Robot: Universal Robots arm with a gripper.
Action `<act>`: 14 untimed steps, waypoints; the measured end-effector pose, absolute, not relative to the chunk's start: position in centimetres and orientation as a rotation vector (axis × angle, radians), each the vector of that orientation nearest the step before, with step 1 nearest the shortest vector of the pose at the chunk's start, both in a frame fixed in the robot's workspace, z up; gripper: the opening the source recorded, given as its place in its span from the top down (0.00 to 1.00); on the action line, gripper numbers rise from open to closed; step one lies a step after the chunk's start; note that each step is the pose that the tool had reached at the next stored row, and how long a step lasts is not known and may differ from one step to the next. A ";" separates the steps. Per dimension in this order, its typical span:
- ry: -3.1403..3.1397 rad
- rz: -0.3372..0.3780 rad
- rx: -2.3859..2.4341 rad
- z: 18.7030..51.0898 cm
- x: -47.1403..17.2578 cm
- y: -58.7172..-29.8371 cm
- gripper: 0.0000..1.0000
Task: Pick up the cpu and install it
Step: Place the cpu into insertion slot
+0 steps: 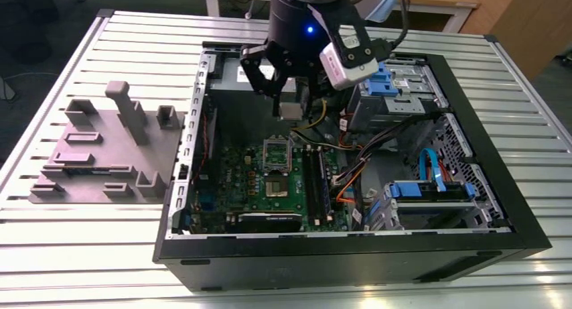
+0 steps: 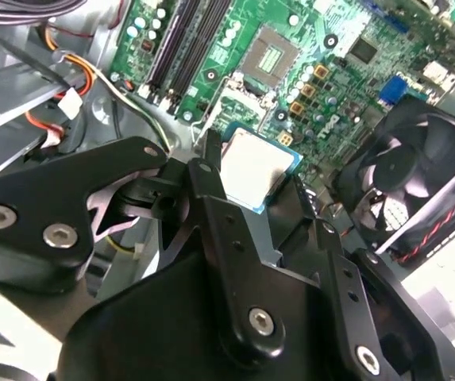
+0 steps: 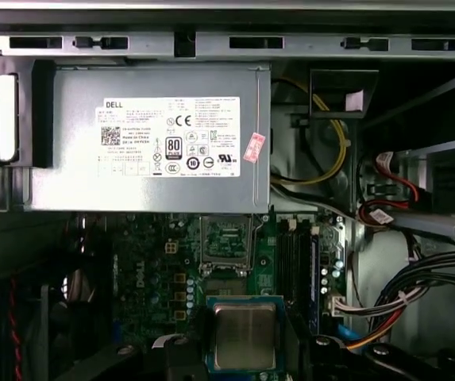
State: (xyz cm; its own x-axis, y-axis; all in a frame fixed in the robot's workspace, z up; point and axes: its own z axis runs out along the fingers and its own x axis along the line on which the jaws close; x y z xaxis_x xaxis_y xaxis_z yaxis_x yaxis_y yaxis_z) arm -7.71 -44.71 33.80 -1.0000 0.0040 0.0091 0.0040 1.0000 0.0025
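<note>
Over the motherboard (image 2: pixel 346 87), the jaws clamp the cpu (image 2: pixel 255 171) between them.

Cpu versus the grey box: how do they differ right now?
Size: the cpu is a small flat square; the grey box is a far larger block. State: the gripper holds the cpu above the board; the grey box sits inside the case. Look: the cpu's top is bare; the grey box carries a white label. Both are greyish metal.
</note>
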 end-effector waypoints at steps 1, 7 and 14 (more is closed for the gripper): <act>-3.132 -0.004 -0.006 33.6 -7.7 -44.8 0.53; -3.132 -0.004 -0.003 32.6 -7.8 -45.9 0.53; -3.132 -0.004 -0.002 32.3 -7.8 -45.9 0.53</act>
